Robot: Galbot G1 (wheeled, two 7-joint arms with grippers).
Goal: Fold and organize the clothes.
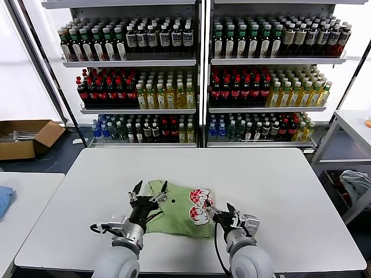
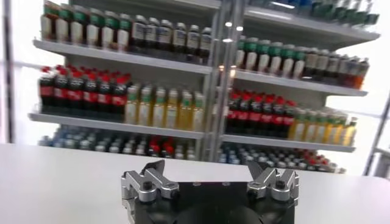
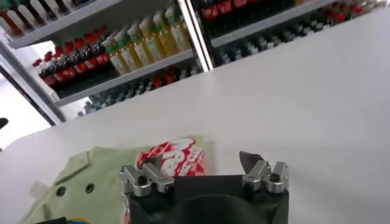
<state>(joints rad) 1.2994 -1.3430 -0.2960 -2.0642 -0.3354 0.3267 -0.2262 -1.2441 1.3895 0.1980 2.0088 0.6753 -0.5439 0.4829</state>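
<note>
The light green polo shirt [image 1: 179, 211] lies folded on the white table [image 1: 266, 179] near its front edge, with its red-and-white graphic [image 1: 200, 204] on top. It also shows in the right wrist view [image 3: 97, 179] with dark buttons and the graphic [image 3: 173, 155]. My left gripper [image 1: 149, 188] is open and raised just above the shirt's left part; its wrist view shows open empty jaws [image 2: 210, 173] facing the shelves. My right gripper [image 1: 219, 209] is open and empty at the shirt's right edge, by the graphic [image 3: 201, 164].
Shelves of bottles [image 1: 197, 75] stand behind the table. A cardboard box [image 1: 26, 138] lies on the floor at far left. A blue cloth [image 1: 4, 200] lies on a side table at left. A grey-white cloth bundle [image 1: 356, 184] sits at right.
</note>
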